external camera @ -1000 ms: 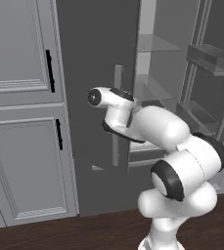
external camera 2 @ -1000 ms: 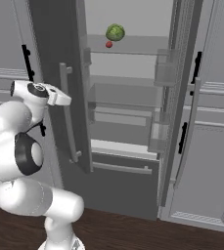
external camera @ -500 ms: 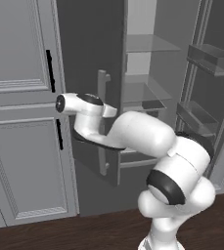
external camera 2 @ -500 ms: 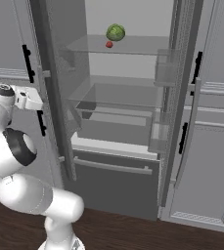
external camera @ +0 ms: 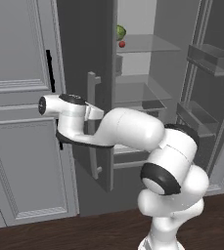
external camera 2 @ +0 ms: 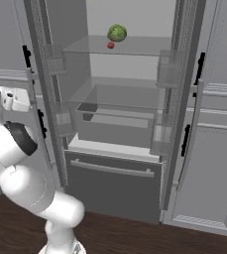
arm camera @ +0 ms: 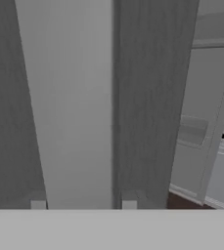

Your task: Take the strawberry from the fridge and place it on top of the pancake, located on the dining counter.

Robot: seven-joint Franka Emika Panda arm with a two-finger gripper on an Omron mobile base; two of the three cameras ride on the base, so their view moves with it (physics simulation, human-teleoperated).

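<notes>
The fridge (external camera 2: 114,182) stands with both doors swung out. On its upper glass shelf lies the tiny red strawberry (external camera 2: 110,45) (external camera: 122,44), just under a green leafy ball (external camera 2: 117,32). My gripper (external camera: 95,114) (arm camera: 83,205) is far below and left of it, shut on the long grey bar handle (external camera: 91,146) of the left door (external camera: 84,49). In the hand view the bar handle (arm camera: 69,107) runs straight up between my two fingertips (arm camera: 37,205). The pancake and the dining counter are out of view.
Panelled grey cabinets flank the fridge on the left (external camera: 20,161) and right (external camera 2: 214,163). The right door (external camera: 209,58) hangs out with its bins. A clear drawer (external camera 2: 115,116) sits mid-fridge above the bottom drawer. Dark wood floor (external camera 2: 135,238) lies in front.
The left fridge door has swung wide to the left with my hand on its handle, and the arm has reached left with it. The shelves and the strawberry now show fully.
</notes>
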